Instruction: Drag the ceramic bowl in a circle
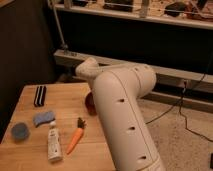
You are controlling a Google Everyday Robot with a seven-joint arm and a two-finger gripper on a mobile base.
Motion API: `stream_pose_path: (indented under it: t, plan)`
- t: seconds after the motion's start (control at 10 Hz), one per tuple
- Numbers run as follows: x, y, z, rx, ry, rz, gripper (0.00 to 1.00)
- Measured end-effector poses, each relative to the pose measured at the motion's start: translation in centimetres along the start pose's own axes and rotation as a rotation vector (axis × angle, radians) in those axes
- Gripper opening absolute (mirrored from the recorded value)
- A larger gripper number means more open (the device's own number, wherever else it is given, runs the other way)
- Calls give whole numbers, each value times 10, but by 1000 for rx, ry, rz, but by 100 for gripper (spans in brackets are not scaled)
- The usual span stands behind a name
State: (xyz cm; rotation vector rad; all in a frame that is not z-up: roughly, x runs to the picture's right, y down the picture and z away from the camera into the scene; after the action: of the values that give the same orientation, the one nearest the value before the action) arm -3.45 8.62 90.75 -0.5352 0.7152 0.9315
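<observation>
Only a sliver of the orange-red ceramic bowl (90, 103) shows. It sits on the wooden table (62, 97), at the left edge of my big white arm (122, 107). The arm rises from the lower right, bends at the top and reaches left to a rounded wrist joint (88, 68) above the bowl. My gripper is hidden behind the arm, somewhere near the bowl, so I cannot see it or any contact with the bowl.
On the table's left half lie a black-and-white striped block (40, 95), a blue sponge (44, 118), a flat blue-grey disc (21, 131), a white tube (53, 145) and a carrot (76, 139). A dark shelf unit stands behind. Cables run over the floor at right.
</observation>
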Motion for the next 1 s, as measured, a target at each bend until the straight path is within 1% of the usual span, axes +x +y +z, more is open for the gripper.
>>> stream_pose_path:
  t: [0.1,0.2,0.3,0.5,0.6,0.8,0.9,1.0]
  plan:
    - [0,33,-3,-18,-9,-86,0]
    - [-2,62,-13,-34,-32,-167,0]
    - [-5,84,-23,-47,-54,-228,0]
    - [-17,134,-52,-60,-120,-368,0]
    - [-22,145,-59,-59,-137,-401,0]
    - [-41,164,-72,-44,-174,-450,0]
    - [-54,172,-76,-28,-186,-460,0]
    - [-64,173,-78,-17,-192,-457,0]
